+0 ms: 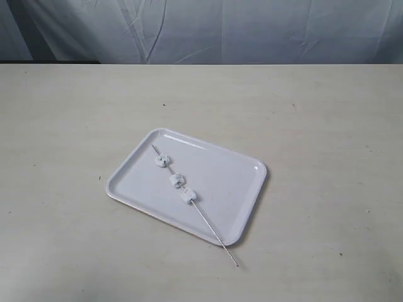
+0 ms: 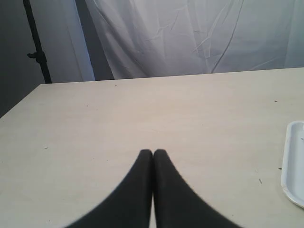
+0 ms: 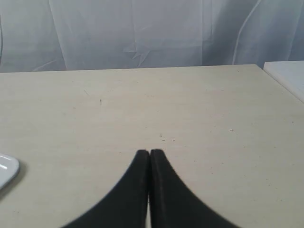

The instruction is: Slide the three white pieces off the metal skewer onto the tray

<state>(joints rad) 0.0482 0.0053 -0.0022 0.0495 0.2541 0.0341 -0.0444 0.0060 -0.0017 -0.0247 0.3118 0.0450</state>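
A white rectangular tray (image 1: 236,173) lies near the middle of the beige table. The thin metal skewer (image 1: 211,228) rests diagonally across it, its near end jutting past the tray's front rim onto the table. Three white pieces (image 1: 177,181) are threaded on the skewer's upper half, spaced apart over the tray. Neither arm shows in the exterior view. My left gripper (image 2: 152,152) is shut and empty above bare table, the tray's edge (image 2: 290,183) off to one side. My right gripper (image 3: 150,152) is likewise shut and empty, with a tray corner (image 3: 9,172) at the frame's edge.
A white cloth backdrop (image 1: 208,28) hangs behind the table's far edge. A black stand (image 2: 37,45) rises beyond a table corner in the left wrist view. A white surface (image 3: 287,76) adjoins the table in the right wrist view.
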